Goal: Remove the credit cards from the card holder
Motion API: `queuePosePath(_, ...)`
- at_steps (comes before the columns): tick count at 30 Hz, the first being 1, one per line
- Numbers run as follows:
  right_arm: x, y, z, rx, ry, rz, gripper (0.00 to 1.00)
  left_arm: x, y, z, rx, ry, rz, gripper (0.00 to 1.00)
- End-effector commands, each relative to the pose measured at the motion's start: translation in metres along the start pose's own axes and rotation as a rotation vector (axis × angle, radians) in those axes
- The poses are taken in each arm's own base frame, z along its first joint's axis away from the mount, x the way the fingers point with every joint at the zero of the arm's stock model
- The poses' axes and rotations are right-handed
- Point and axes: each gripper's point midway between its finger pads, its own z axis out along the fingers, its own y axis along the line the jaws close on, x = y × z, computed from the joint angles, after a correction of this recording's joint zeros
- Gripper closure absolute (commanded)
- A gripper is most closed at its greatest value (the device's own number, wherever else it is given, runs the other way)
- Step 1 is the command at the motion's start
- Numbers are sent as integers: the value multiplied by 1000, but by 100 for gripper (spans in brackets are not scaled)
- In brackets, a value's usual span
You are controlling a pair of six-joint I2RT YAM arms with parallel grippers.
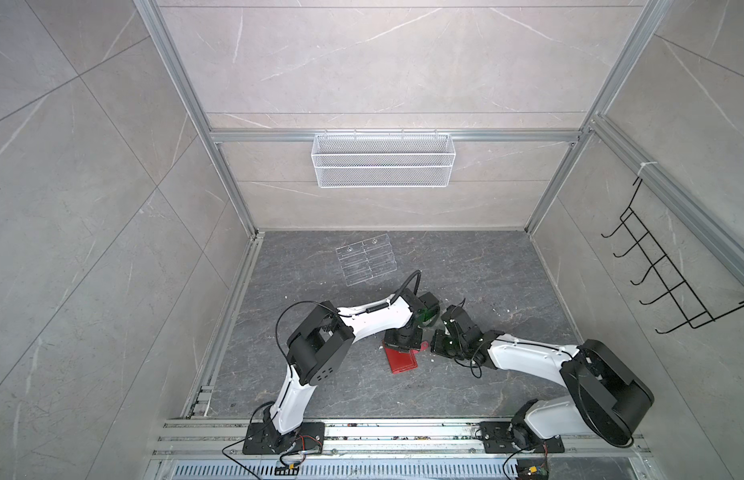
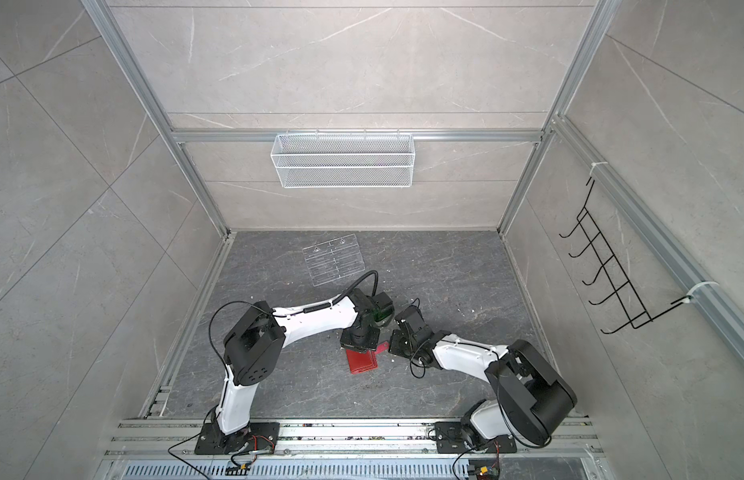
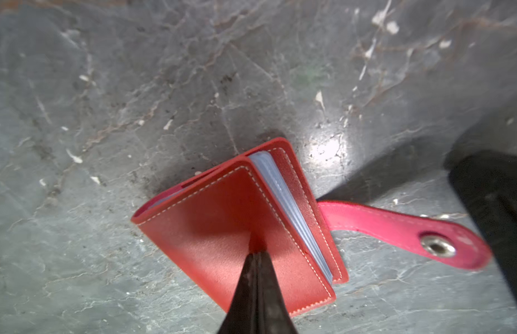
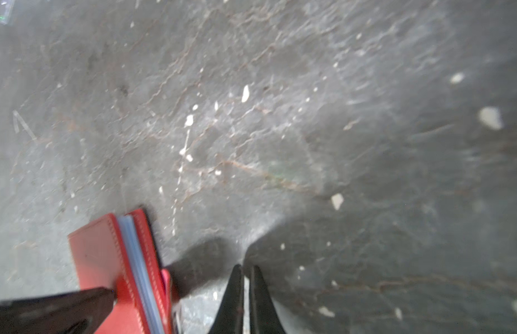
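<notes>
The left hand [image 3: 257,256] is resting its closed tips on the top cover of the flat red leather-look card holder [image 3: 216,219], which is lying slightly ajar on the dark grey stone surface [image 3: 107,86], its strap [image 3: 396,228] reaching toward the closed, empty right hand [image 4: 245,276] nearby.

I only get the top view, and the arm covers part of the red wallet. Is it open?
Observer: Only a little. In the left wrist view the card holder has its covers slightly apart, and bluish clear sleeves show between them. I can't see any cards.
Operator: Is the left claw grabbing it?
Observer: The left gripper is shut. Its tips are pressed together and rest on the upper cover, not around it.
</notes>
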Motion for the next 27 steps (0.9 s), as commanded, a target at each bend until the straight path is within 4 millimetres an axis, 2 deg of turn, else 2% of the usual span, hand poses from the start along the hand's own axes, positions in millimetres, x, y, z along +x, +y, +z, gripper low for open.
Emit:
queuePosePath(1,-2,27,-16,-146,-11,-2,89,-2,8,-33,27,-78,-40,100)
queuePosePath(6,5,63,-31,-284,46,-43,85,-1,22,-55,123,-176,-157,92)
queuePosePath(10,14,71,-24,-278,87,-69,84,2,30,-61,250,-245,-251,87)
queuePosePath(12,17,75,-18,-275,110,-88,85,5,32,-54,325,-229,-297,87)
queuePosePath(14,19,81,-14,-283,123,-105,85,11,38,-46,329,-209,-317,89)
queuePosePath(18,19,88,-19,-289,116,-118,86,18,36,-31,338,-173,-307,92)
queuePosePath(21,14,92,-36,-285,69,-130,86,20,38,-20,339,-157,-324,94)
queuePosePath(24,13,108,-56,-316,62,-168,85,21,37,-14,342,-153,-328,94)
queuePosePath(27,16,124,-63,-320,83,-199,85,23,39,-8,335,-145,-334,95)
